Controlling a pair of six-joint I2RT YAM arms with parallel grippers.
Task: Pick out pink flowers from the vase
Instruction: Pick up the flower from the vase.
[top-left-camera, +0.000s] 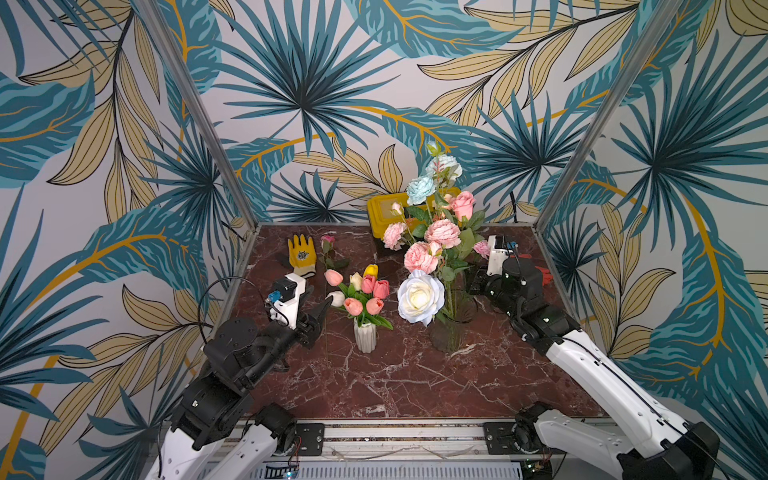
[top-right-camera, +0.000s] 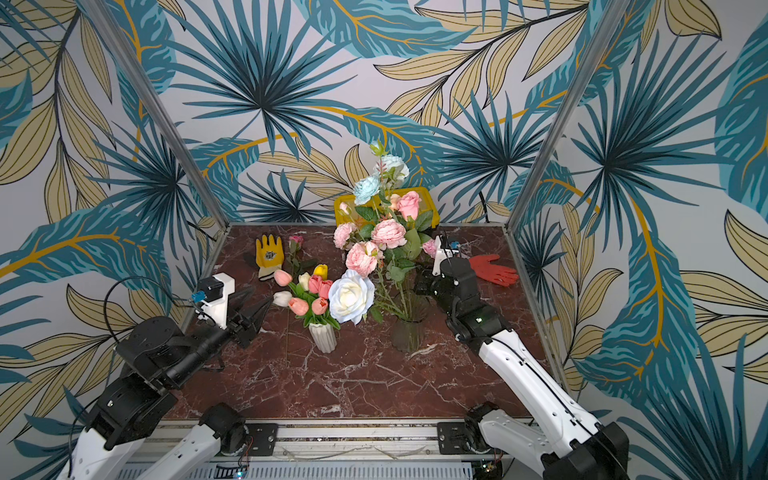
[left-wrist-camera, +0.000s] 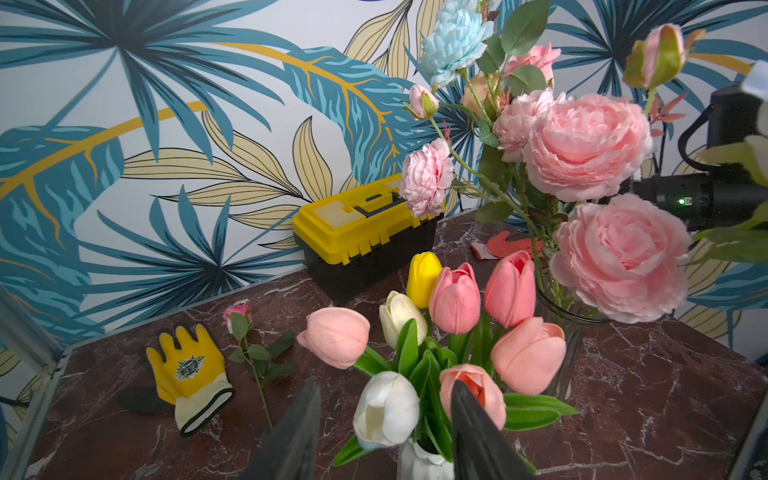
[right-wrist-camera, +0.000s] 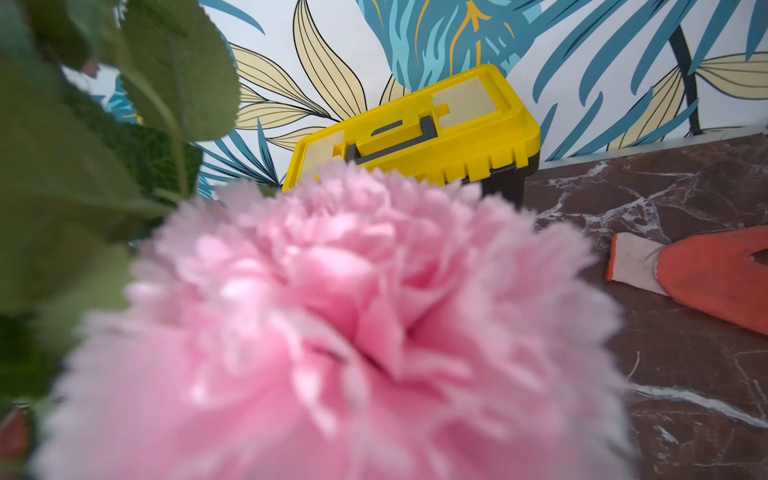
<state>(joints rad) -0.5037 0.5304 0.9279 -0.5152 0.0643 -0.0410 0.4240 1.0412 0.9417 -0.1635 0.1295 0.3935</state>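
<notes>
Standing tall in the clear vase (top-left-camera: 446, 332), right of centre, the pink flowers (top-left-camera: 442, 232) lean back toward the toolbox (top-left-camera: 380, 212) at the far edge. The right gripper (top-right-camera: 419, 284) sits among their stems, buried in leaves, so I cannot tell how its fingers stand (its wrist camera shows little but a blurred pink carnation (right-wrist-camera: 332, 324)). The left gripper (top-left-camera: 323, 311) hovers with fingers spread apart, holding nothing, just beside the tulips (top-left-camera: 365, 291) in the white vase (top-left-camera: 365, 336). One pink rose (top-left-camera: 327, 240) lies flat by the yellow glove (top-left-camera: 301, 249). Bare marble table (top-left-camera: 415, 382) runs from both vases to the front rail (top-left-camera: 395, 432).
</notes>
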